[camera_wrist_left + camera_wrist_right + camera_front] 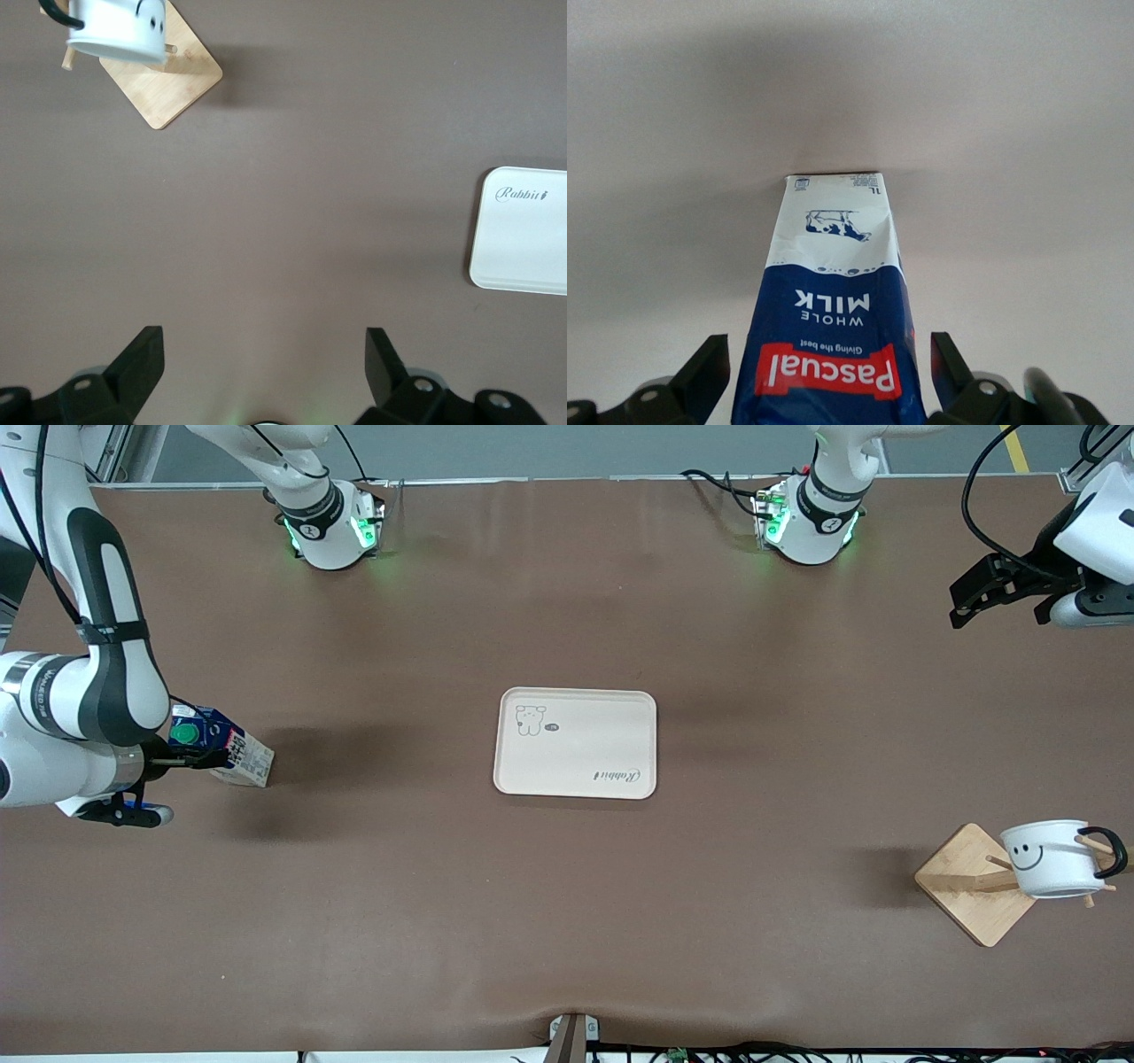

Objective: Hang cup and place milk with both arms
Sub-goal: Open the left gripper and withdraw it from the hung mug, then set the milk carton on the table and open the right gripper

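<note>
Hanging on rack (pixel 974 881): cup (pixel 1050 859), done. Left gripper (pixel 992 593), wide, waits at two o'clock. Right gripper (pixel 190 762), wide, straddles milk (pixel 226 748) at nine o'clock.

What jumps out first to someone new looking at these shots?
The white cup with its smiley face, hanging on the wooden rack at the left arm's end of the table. At the right arm's end, the right gripper sits around the milk carton, fingers either side and not closed. The left gripper waits open, above the table, and a white tray lies in the middle.
</note>
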`<state>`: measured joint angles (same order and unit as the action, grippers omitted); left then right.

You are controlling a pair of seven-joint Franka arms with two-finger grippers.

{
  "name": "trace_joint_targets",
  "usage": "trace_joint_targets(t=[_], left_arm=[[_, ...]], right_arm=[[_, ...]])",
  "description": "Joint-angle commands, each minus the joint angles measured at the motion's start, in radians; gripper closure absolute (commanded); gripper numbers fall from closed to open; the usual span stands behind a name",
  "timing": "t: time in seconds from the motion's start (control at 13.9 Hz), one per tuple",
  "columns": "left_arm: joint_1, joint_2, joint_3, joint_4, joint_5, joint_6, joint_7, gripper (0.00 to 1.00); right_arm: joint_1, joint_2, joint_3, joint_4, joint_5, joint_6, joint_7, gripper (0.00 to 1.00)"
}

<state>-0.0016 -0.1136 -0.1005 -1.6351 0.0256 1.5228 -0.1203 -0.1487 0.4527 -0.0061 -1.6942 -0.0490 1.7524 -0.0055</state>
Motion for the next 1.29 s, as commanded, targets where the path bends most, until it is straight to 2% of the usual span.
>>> trace_joint_targets(t=[0.0, 0.29, 0.43, 0.5, 0.72, 0.93, 1.0, 1.08, 1.22], left_arm=[[-0.008, -0.008, 0.001, -0.011, 0.022, 0.013, -0.004, 0.0], [-0.005, -0.006, 0.004, -0.011, 0.022, 0.014, -0.001, 0.0], [-0.005, -0.003, 0.005, -0.012, 0.022, 0.013, -0.002, 0.0], [-0.003, -0.005, 0.005, -0.014, 0.022, 0.013, -0.001, 0.0], [0.009, -0.009, 0.005, -0.017, 0.02, 0.013, 0.004, 0.0], [0.011, -0.009, 0.005, -0.015, 0.02, 0.013, 0.004, 0.0], [0.011, -0.008, 0.005, -0.014, 0.02, 0.013, 0.004, 0.0], [0.011, -0.008, 0.005, -0.014, 0.02, 0.013, 0.002, 0.0], [0.012, -0.011, 0.007, -0.017, 0.019, 0.013, 0.002, 0.0]], right_arm=[[-0.009, -0.012, 0.011, 0.03, -0.009, -0.025, -0.004, 0.0], [-0.002, -0.014, 0.014, 0.193, -0.011, -0.122, -0.007, 0.0], [-0.003, -0.011, 0.014, 0.308, 0.052, -0.108, -0.007, 0.0], [0.001, -0.006, 0.014, 0.379, 0.064, -0.108, -0.008, 0.0], [0.018, -0.008, 0.012, 0.494, 0.067, -0.071, -0.004, 0.0], [0.056, -0.015, 0.015, 0.574, 0.067, -0.059, -0.001, 0.0], [0.067, -0.041, 0.015, 0.574, 0.07, -0.085, -0.002, 0.0], [0.093, -0.117, 0.024, 0.555, 0.061, -0.158, 0.002, 0.0], [0.118, -0.181, 0.026, 0.53, 0.057, -0.256, -0.007, 0.0]])
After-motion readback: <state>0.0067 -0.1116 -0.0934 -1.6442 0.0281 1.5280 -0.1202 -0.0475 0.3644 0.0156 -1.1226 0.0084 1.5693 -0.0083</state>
